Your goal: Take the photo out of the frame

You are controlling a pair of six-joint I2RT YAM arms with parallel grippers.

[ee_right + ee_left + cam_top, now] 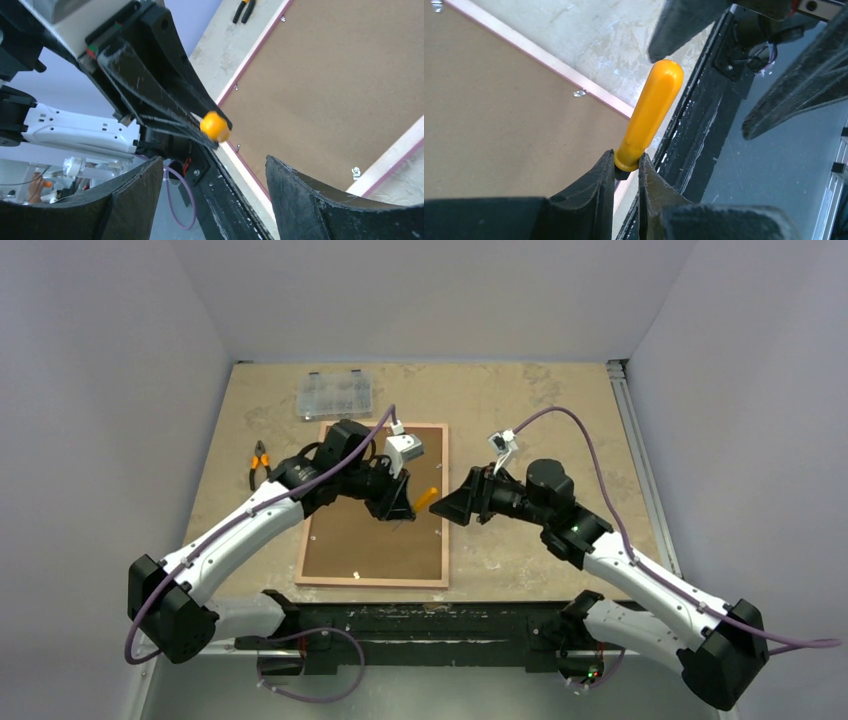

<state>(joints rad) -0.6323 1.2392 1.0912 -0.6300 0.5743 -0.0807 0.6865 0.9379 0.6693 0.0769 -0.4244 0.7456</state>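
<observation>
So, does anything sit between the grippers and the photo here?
Yes: the thin pink rectangular frame lies face down, and the plain brown backing board fills its opening, small metal tabs at the rim. No photo shows. The left gripper grips an orange-handled tool.

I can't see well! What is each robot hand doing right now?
Left gripper: closed on the orange tool handle.
Right gripper: open, holding nothing.

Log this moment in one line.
left gripper: shut on orange-handled tool | right gripper: open, near handle | frame: face down, backing board on | photo: hidden
</observation>
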